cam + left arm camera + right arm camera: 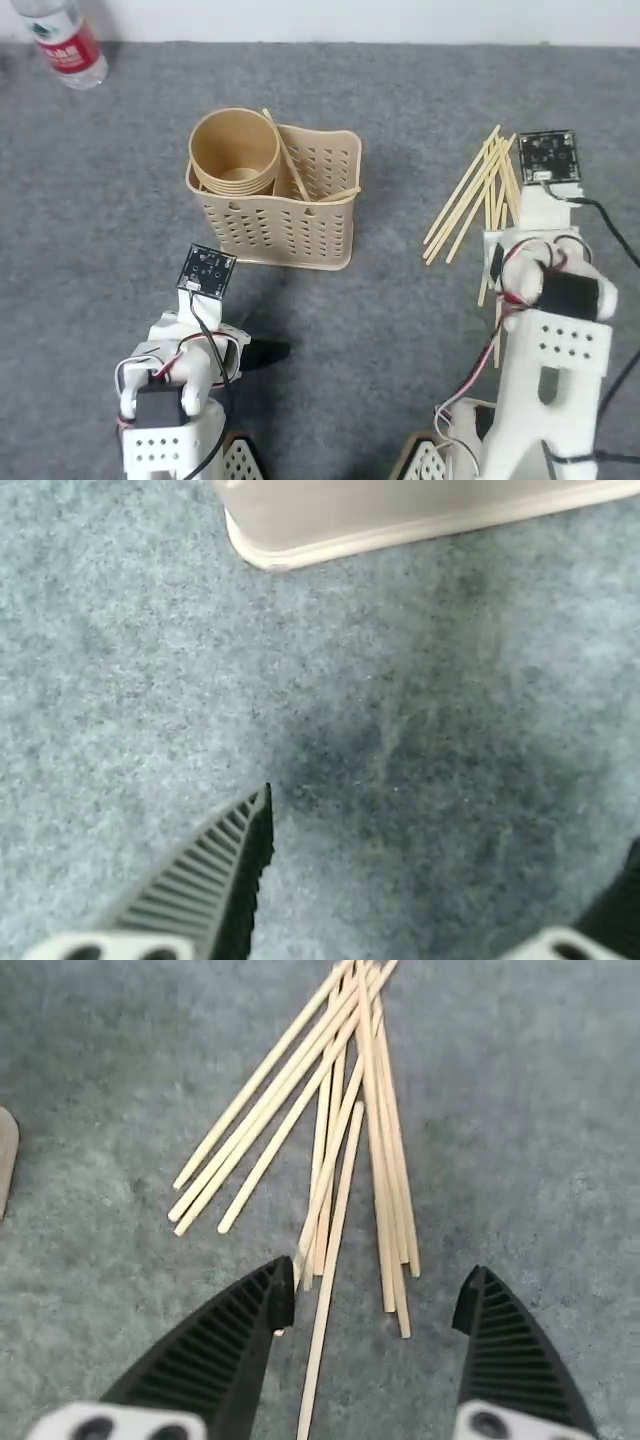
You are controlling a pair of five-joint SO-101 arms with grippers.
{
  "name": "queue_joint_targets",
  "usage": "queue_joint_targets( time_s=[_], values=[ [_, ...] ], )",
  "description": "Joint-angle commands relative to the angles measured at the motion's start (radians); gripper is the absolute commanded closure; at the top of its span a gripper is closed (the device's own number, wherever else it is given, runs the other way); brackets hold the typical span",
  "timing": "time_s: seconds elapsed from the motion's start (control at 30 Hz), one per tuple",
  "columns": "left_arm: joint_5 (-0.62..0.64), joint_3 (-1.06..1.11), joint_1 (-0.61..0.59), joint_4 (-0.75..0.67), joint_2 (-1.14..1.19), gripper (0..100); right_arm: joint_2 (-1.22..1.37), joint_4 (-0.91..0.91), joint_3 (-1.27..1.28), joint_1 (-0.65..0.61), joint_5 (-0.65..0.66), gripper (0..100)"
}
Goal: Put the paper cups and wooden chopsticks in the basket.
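Note:
A beige perforated basket [300,228] stands on the grey carpet, and its base rim [400,525] shows in the left wrist view. Stacked paper cups [235,152] sit in its left part, with a couple of wooden chopsticks [288,160] leaning beside them. Several loose chopsticks [470,195] lie fanned out on the carpet to the basket's right. My right gripper [380,1272] hovers open just over the near ends of these chopsticks [340,1120], one stick running between its fingers. My left gripper [450,820] hangs open over bare carpet in front of the basket, holding nothing.
A plastic water bottle [65,45] stands at the far left corner. Bare carpet stretches between the basket and the loose chopsticks, and in front of both arms.

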Motion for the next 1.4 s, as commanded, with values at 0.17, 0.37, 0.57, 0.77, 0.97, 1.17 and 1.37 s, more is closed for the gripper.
queue_joint_targets(
  time_s=[0.17, 0.37, 0.57, 0.77, 0.97, 1.17, 1.37],
  values=[
    [0.003, -0.025, -0.094, -0.015, -0.023, 53, 0.007, 0.048, -0.063, 0.012, 0.000, 73.5],
    [-0.005, -0.262, -0.382, -0.100, -0.023, 76, 0.007, 0.053, -0.063, 0.039, -0.003, 73.5],
    [0.009, -0.390, -0.480, -0.114, -0.023, 88, 0.018, 0.038, -0.069, 0.071, -0.006, 73.5],
    [0.207, -0.417, -0.520, -0.258, -0.026, 81, 0.019, 0.131, -0.140, 0.071, -0.002, 73.5],
    [0.307, -0.400, -0.609, -0.304, -0.023, 81, 0.142, 0.165, -0.259, 0.071, -0.005, 73.5],
    [0.365, -0.217, -0.532, -0.227, -0.021, 81, 0.519, 0.211, -0.445, 0.101, -0.008, 73.5],
    [0.318, -0.131, -0.427, -0.261, -0.021, 81, 0.817, 0.269, -0.703, 0.162, -0.006, 73.5]
  ],
)
